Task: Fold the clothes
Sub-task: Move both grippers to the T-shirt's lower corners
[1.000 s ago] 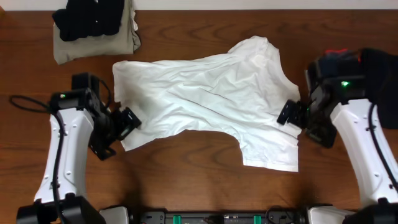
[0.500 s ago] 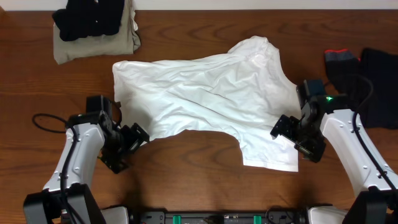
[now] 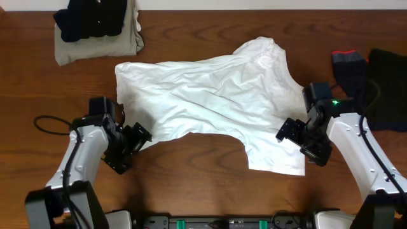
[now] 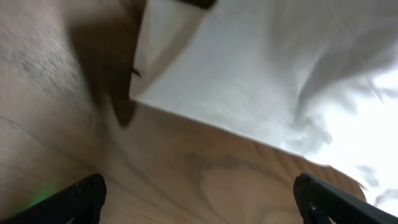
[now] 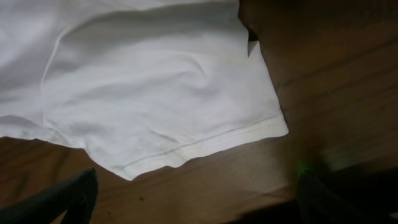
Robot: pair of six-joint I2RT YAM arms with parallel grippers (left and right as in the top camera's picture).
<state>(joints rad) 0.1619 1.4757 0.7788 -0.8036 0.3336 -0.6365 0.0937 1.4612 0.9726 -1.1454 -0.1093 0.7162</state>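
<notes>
Across the middle of the bench [image 3: 191, 181], one wrinkled white shirt [image 3: 210, 95] is laid, flanked at its near left corner by the left gripper [image 3: 137, 135] and at its near right corner by the right gripper [image 3: 287, 130], both spread wide.

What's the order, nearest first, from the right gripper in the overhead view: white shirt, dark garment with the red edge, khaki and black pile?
From the right gripper:
1. white shirt, directly beside it, spreading left.
2. dark garment with the red edge, farther back on the right.
3. khaki and black pile, far back-left corner.
</notes>
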